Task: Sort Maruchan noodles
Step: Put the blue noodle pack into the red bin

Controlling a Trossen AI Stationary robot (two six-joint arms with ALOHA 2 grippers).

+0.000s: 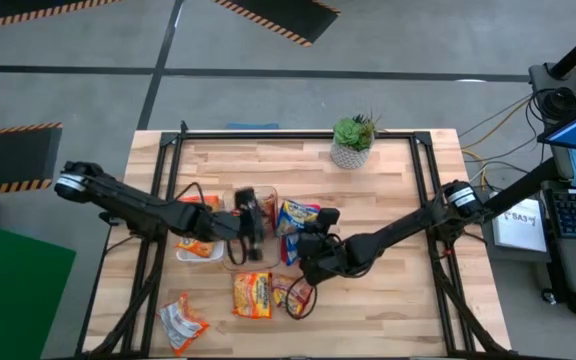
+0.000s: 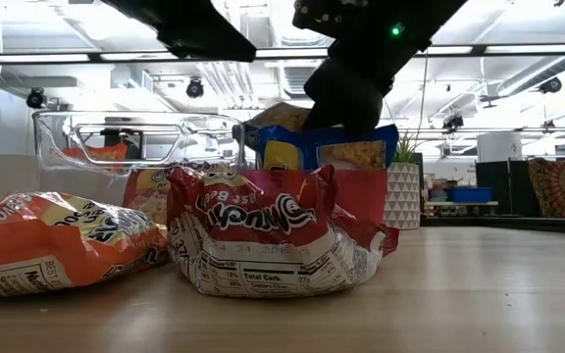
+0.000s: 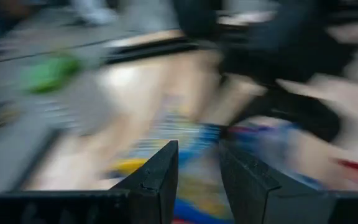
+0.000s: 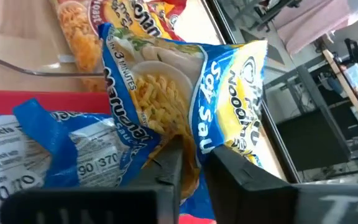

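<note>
The right gripper [image 4: 191, 165] is pinching the edge of a blue soy sauce packet [image 4: 185, 93] between its nearly closed fingers [image 4: 241, 171], the packet fanning out just beyond the fingertips over a red tray [image 4: 17, 99]. The left gripper [image 3: 197, 168] is hovering with its fingers [image 3: 157, 177] narrowly parted around nothing, a blurred blue packet [image 3: 173, 134] lying just beyond them.

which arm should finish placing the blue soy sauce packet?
Right. The right gripper already pinches the blue packet at its edge, above the trays. The left gripper holds nothing visible, over the clear tray.
</note>
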